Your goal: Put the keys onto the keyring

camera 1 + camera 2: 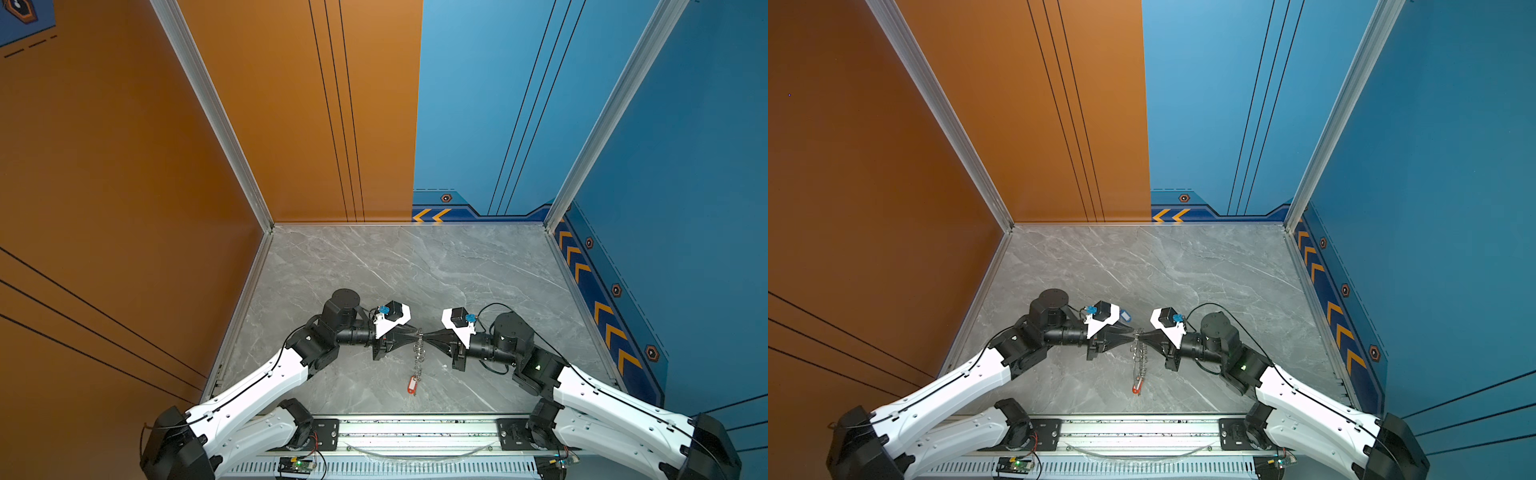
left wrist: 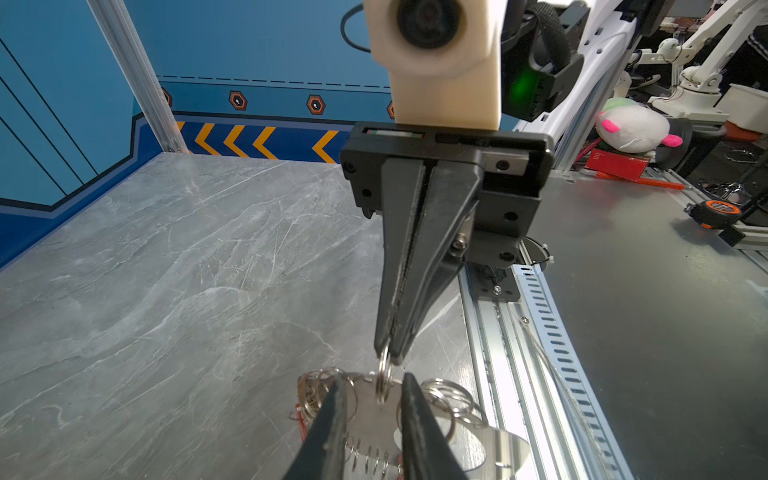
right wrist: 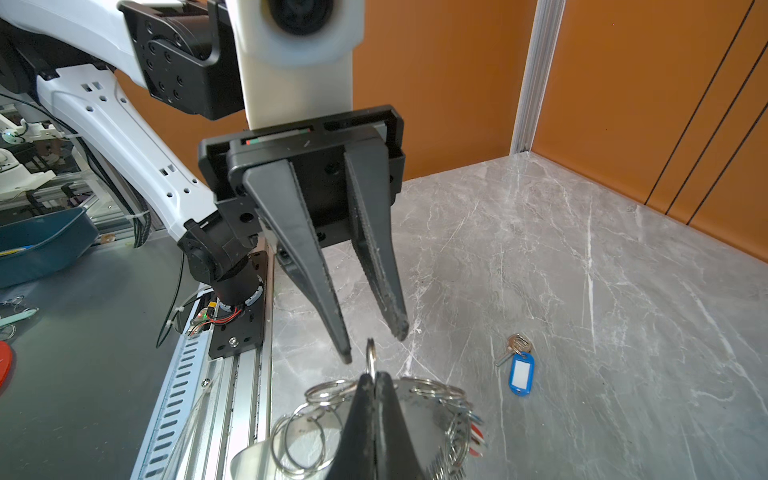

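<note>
In both top views the keyring [image 1: 417, 353] [image 1: 1139, 357] hangs edge-on over the table's middle between the two grippers. A red-tagged key [image 1: 411, 384] dangles at its low end. My right gripper [image 3: 374, 376] [image 1: 424, 333] is shut on one split ring [image 3: 370, 353] at the top of the grey plate [image 3: 424, 415]. Facing it, my left gripper [image 2: 374, 378] [image 1: 415, 332] is open, its fingertips [image 2: 409, 380] standing either side of that ring and the plate [image 2: 370, 415] without gripping. A blue-tagged key [image 3: 519, 372] [image 1: 1125, 316] lies on the marble behind the left wrist.
An aluminium rail [image 1: 415, 428] runs along the table's front edge under the arm bases. Orange and blue walls close in the back and sides. Beyond the table lie a plush toy [image 2: 631, 124], a tape measure [image 2: 717, 212] and a blue bin [image 3: 41, 245].
</note>
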Controlling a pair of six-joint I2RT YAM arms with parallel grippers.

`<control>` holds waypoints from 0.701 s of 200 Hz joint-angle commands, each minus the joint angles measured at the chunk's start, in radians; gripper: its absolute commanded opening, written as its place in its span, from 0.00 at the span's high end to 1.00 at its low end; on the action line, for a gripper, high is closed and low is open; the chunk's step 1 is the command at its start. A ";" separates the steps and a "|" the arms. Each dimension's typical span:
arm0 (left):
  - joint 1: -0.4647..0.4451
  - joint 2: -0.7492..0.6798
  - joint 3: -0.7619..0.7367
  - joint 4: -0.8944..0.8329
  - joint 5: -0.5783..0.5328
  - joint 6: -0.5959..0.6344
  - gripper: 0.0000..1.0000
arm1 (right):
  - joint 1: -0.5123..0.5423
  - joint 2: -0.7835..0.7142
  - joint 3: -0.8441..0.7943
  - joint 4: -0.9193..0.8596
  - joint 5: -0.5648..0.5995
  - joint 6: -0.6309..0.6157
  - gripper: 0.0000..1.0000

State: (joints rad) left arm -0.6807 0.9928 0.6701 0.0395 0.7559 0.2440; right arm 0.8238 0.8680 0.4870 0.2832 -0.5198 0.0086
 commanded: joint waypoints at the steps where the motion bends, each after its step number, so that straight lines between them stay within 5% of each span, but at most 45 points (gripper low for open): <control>1: 0.005 0.012 -0.001 0.004 0.043 -0.005 0.83 | -0.004 -0.018 -0.007 0.083 -0.014 0.019 1.00; 55: -0.003 0.024 0.009 -0.004 0.013 -0.005 1.00 | -0.002 -0.006 -0.007 0.087 -0.029 0.016 1.00; 120: -0.011 -0.006 -0.010 0.032 -0.029 -0.027 1.00 | -0.003 -0.011 0.001 0.050 -0.014 -0.005 1.00; 131: -0.014 -0.008 -0.010 0.033 -0.044 -0.029 0.80 | 0.000 -0.012 0.010 0.026 -0.011 -0.015 1.00; 140: -0.016 -0.007 -0.010 0.032 -0.047 -0.029 0.78 | 0.002 -0.012 0.021 -0.007 -0.002 -0.030 1.00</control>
State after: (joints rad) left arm -0.6884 1.0019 0.6693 0.0425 0.7483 0.2157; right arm 0.8185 0.8684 0.4808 0.3122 -0.5205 0.0040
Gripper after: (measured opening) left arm 0.185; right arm 0.047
